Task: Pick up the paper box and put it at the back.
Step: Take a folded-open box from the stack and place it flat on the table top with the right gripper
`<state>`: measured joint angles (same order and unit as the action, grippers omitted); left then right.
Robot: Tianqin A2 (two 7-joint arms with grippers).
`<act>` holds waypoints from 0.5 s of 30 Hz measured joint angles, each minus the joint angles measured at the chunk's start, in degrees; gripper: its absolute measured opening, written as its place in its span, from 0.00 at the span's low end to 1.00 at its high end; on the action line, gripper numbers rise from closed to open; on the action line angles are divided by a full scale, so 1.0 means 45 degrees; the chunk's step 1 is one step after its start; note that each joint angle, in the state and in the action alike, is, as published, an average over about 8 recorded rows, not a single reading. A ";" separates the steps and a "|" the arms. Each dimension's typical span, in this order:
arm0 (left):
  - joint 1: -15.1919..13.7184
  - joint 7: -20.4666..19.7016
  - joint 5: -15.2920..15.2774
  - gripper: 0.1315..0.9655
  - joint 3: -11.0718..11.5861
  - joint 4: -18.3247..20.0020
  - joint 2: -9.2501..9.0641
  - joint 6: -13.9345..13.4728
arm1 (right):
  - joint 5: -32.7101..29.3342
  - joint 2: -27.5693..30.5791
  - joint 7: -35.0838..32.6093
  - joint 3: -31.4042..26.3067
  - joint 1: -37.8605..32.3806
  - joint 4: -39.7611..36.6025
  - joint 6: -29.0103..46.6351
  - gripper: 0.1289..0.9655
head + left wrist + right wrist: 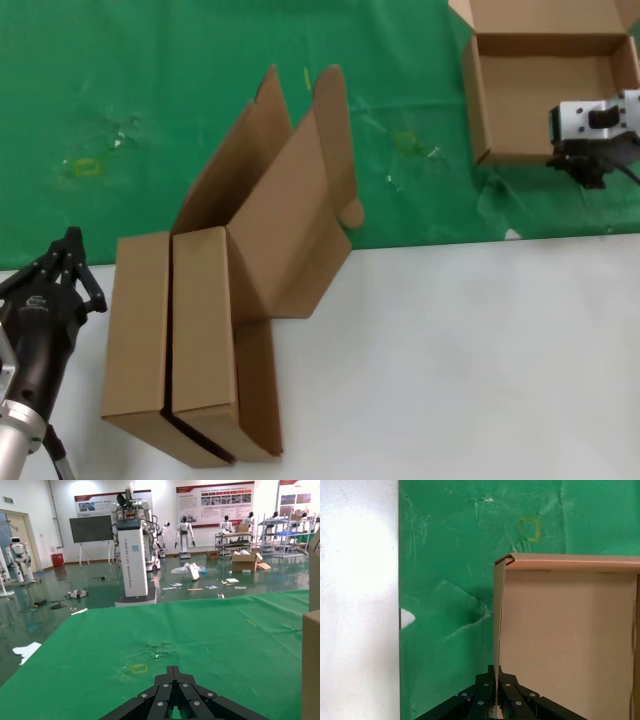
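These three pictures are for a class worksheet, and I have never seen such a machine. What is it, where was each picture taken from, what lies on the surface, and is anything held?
It is a robot with two arms, each ending in a gripper. The head view looks down from its head at a white table with a green cloth across the back. The other two pictures come from cameras on the wrists.

At the front, two paper boxes stand side by side, lids open. The left gripper waits beside them, shut and holding nothing.

On the cloth lies an open paper box. The right gripper is shut on its side wall, as the right wrist view shows.
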<state>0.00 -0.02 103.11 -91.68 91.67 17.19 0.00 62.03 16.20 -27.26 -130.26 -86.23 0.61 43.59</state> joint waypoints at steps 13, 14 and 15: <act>0.0000 0.0000 0.0000 0.02 0.0000 0.0000 0.0000 0.0000 | 0.0109 0.0039 0.0114 0.0003 0.0277 0.0225 -0.0148 0.03; 0.0000 0.0000 0.0000 0.02 0.0000 0.0000 0.0000 0.0000 | 0.0110 0.0041 0.0118 0.0004 0.0281 0.0230 -0.0148 0.03; 0.0000 0.0000 0.0000 0.02 0.0000 0.0000 0.0000 0.0000 | 0.0111 0.0041 0.0120 0.0004 0.0283 0.0232 -0.0149 0.03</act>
<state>0.00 -0.02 103.11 -91.68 91.67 17.19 0.00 62.53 16.39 -26.72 -130.24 -84.95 1.66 42.92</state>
